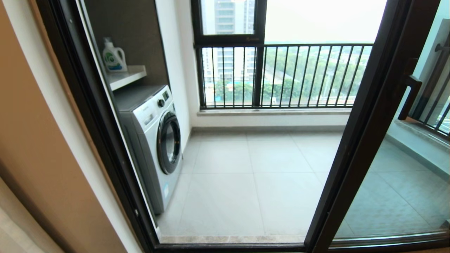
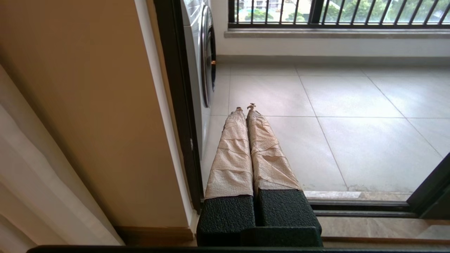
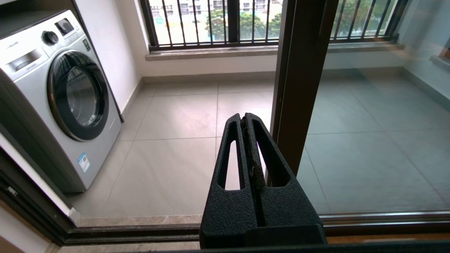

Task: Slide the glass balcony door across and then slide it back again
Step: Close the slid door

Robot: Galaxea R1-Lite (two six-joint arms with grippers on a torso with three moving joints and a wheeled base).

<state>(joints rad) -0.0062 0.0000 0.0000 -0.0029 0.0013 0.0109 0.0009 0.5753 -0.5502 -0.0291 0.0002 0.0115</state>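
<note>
The glass balcony door (image 1: 369, 123) stands slid to the right, leaving the doorway open on the left. Its dark bar handle (image 1: 409, 98) sticks out from the edge post. Neither gripper shows in the head view. In the right wrist view my right gripper (image 3: 243, 117) is shut with nothing in it, low over the floor track, just left of the door's edge post (image 3: 302, 70); I cannot tell whether it touches the post. My left gripper (image 2: 245, 107), with tape-wrapped fingers (image 2: 232, 154), is shut and empty, low by the left side of the doorway.
A washing machine (image 1: 154, 140) stands on the balcony's left, under a shelf with a detergent bottle (image 1: 113, 56). A window with black railing bars (image 1: 281, 73) closes the far side. The fixed dark frame (image 1: 88, 116) and the floor track (image 1: 228, 246) edge the opening. A curtain (image 2: 35, 175) hangs left.
</note>
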